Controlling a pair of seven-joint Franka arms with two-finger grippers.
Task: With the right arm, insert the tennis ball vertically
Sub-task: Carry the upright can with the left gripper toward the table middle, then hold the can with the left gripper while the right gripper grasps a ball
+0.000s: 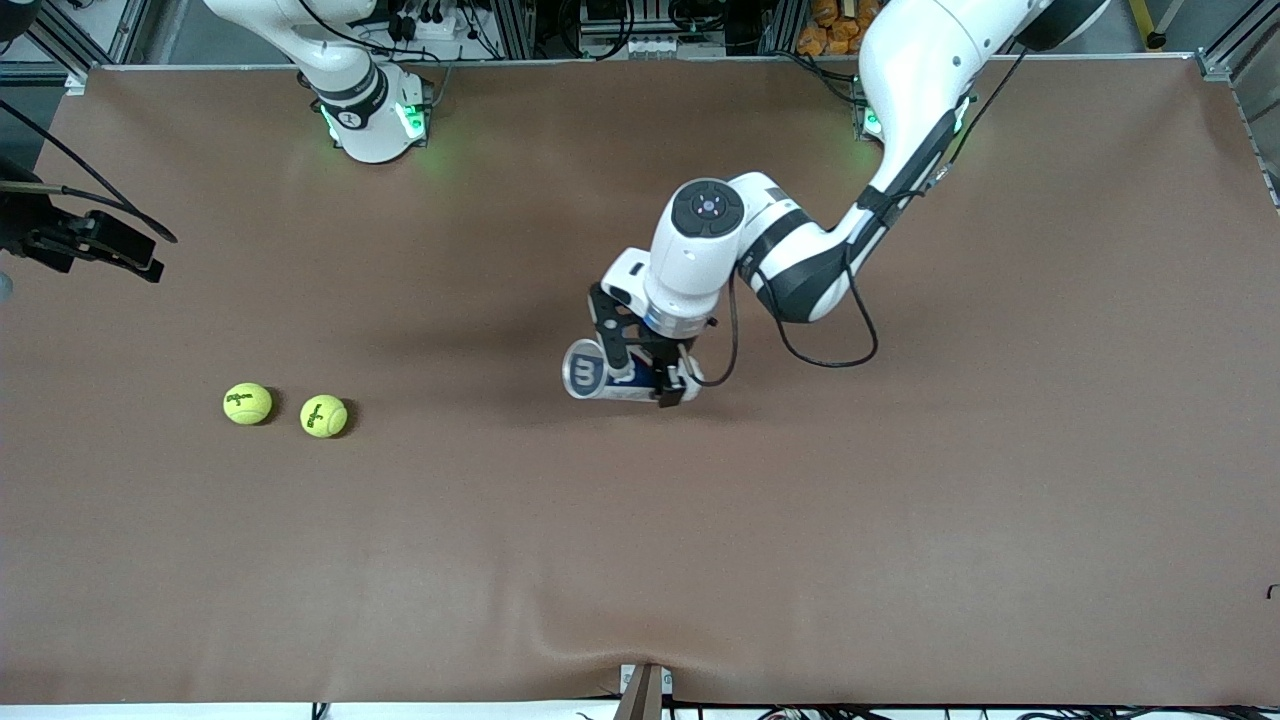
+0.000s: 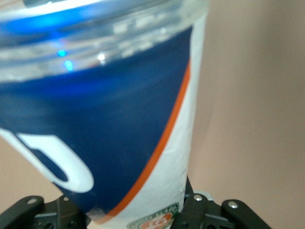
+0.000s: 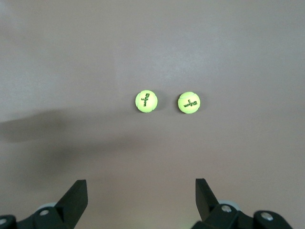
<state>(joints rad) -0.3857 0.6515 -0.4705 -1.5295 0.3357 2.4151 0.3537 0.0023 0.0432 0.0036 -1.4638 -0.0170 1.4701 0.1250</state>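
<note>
- The bench [image 1: 900,520] is covered edge to edge with a plain brown sheet, slightly rippled along the edge nearest the front camera.
- Along the edge where the arm bases stand run aluminium frame posts, cables and some orange items.
- The tennis ball can [image 1: 600,378], blue and white with an orange stripe, is held on its side above the middle of the bench.
- The left gripper [image 1: 642,375] holds the can up off the bench, its fingers clamped shut on its body.
- Two tennis balls [image 1: 247,403] [image 1: 323,416] lie on the bench just beside each other, not touching, well apart from the can, toward the right arm's end.
- The right gripper [image 3: 140,198] waits high above the balls with its fingers spread wide and nothing between them.
</note>
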